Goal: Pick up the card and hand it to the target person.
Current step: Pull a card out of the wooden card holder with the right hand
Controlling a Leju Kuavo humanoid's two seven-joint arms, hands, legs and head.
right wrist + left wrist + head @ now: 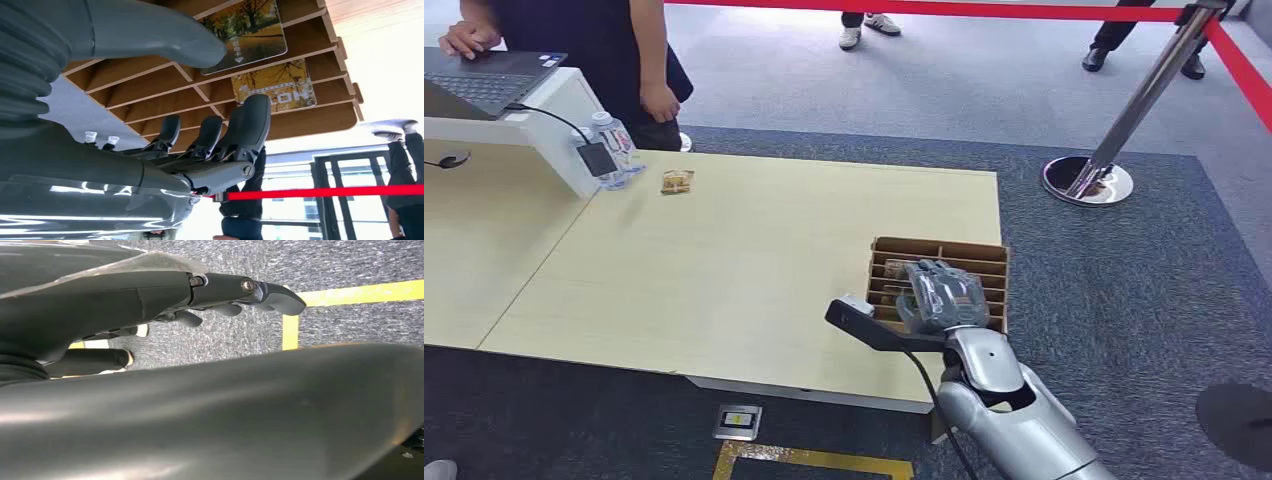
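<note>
**Over the slotted card rack at the table's near right corner**

Over the wooden card rack (964, 262) hangs the right hand (942, 296), fingers spread and holding nothing. The right wrist view shows what the head view hides: two autumn-tree cards (250, 31) lying in the slots, their white characters upside down. The left wrist view shows the left hand (220, 295) over grey carpet (320, 265) with yellow tape (350, 292); its grip cannot be told.
</note>
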